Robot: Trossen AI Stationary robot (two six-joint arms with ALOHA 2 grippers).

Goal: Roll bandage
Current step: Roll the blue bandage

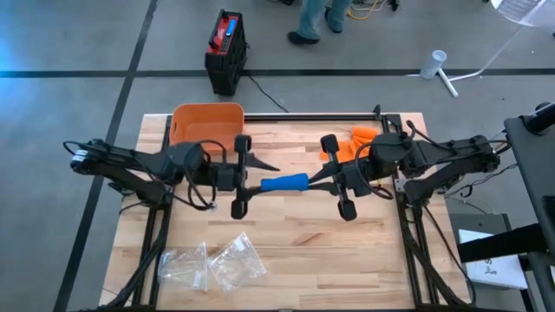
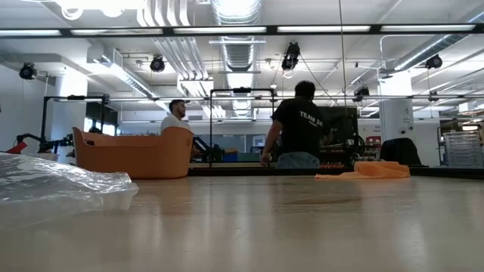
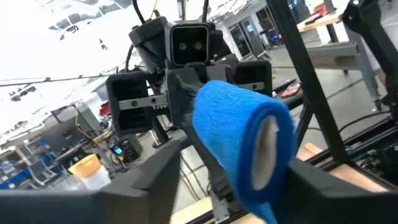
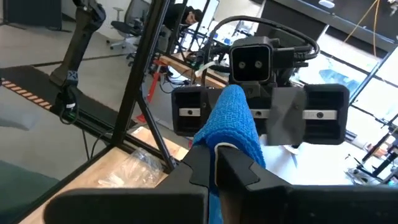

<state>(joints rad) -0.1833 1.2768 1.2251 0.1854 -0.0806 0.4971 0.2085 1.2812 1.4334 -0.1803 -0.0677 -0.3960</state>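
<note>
High view shows the wooden table (image 1: pixel 286 260) with both dark arms meeting over its middle, well above the boards, since the low view shows neither arm. An orange tub (image 1: pixel 206 124) stands at about eleven o'clock on the table, an orange cloth (image 1: pixel 354 141) lies at about one o'clock, and crumpled clear bags (image 1: pixel 212 263) lie at about seven o'clock.

Between the arms hangs the blue bandage (image 1: pixel 285 183), a short, partly rolled cylinder held level in the air at the table's centre. The left gripper (image 1: pixel 260 185) is still closing around one end of the roll, its fingers partly apart. The right gripper (image 4: pixel 214 158) is pinched fully together on the other end, at three o'clock from the roll.

The bandage looks light, soft and crêpe-like, with a grippy weave that probably clings to itself. It likely crushes under a hard squeeze and slackens if released. The sound hold seems to be across the firm wound body on one side and the loose end on the other, kept taut while turning.
</note>
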